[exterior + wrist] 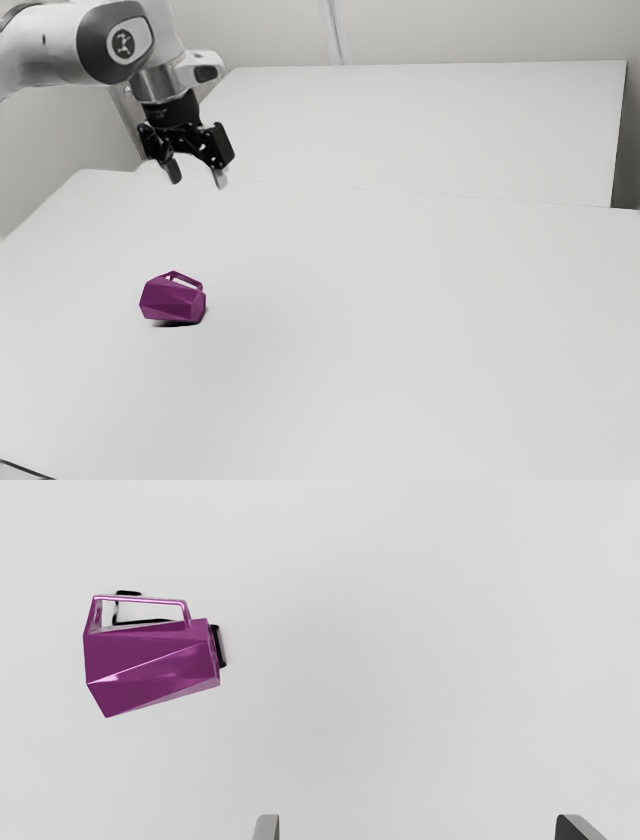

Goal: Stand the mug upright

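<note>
The black two-finger gripper (198, 180) is raised above the table, its fingertips directed downward. Its two fingers stand wide apart with a broad gap between them, and it has hold of nothing. In the wrist view, the tips appear as two separate grey pieces. The gripper is mounted on a white and grey jointed arm (50, 45) with dark trim, which enters at the exterior view's upper left.

Item under inspection: one purple, glossy, faceted mug (172, 302) with an angular loop handle (140, 599). It rests on its side on the table, below the gripper and well apart from it. In the exterior view, it sits left of the middle. The body tapers; the wider end faces the exterior view's left and the narrower end its right. In the wrist view, the mug lies outside the span between the fingers, on the side of the lighter finger, with its handle on the side away from the fingertips. A dark shadow lies against the mug on the table surface.

The supporting table (400, 330) is plain white. Past it stands a flat white panel (420, 130), with a pale wall (480, 30) behind. A thin dark line (25, 469) crosses the exterior view's lower left corner.
</note>
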